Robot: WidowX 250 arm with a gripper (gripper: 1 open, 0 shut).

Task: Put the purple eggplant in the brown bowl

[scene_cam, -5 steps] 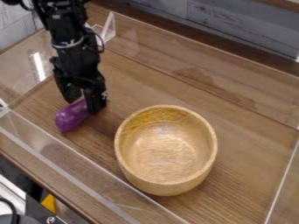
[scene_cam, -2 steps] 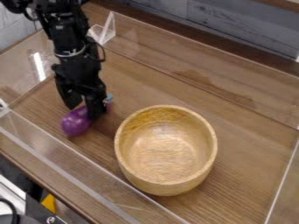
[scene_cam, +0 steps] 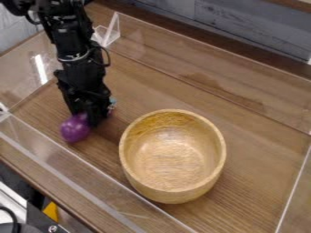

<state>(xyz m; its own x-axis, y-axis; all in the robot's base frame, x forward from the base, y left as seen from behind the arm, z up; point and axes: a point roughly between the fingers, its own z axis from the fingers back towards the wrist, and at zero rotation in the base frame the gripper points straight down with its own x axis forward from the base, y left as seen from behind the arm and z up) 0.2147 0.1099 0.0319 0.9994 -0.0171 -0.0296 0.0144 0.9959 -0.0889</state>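
Grasping step in hand, by the look of it: black robot gripper (scene_cam: 85, 113) pointing straight down at the near-left part of the wooden table (scene_cam: 206, 86), its fingers lowered around the small glossy purple toy eggplant (scene_cam: 75, 129), covering the upper end while the rounded fat end pokes out below and toward the near-left edge. Jaws neither spread wide nor pressed together, somewhere partway and apparently bracketing the eggplant; no telling from this view whether the pads already press on it or just stand beside it. Eggplant resting on the tabletop, not lifted, well apart from the large round light-brown wooden bowl (scene_cam: 173, 155) with thick rim and visible grain, sitting toward the near-right of the table's middle. Bowl empty inside, bare grain showing across its whole floor, nothing leaning on or touching its rim. Clear plastic walls (scene_cam: 73, 196) along the table's edges, close behind and beside the eggplant. Next move, as a judgement: finishing the squeeze until the glossy, rounded body is firmly held, then a straight lift high enough to clear the thick rim, a carry to the right over the bowl's wide mouth, and a release there. Likely risk: slick curved toy squirting out sideways under an off-centre pinch.
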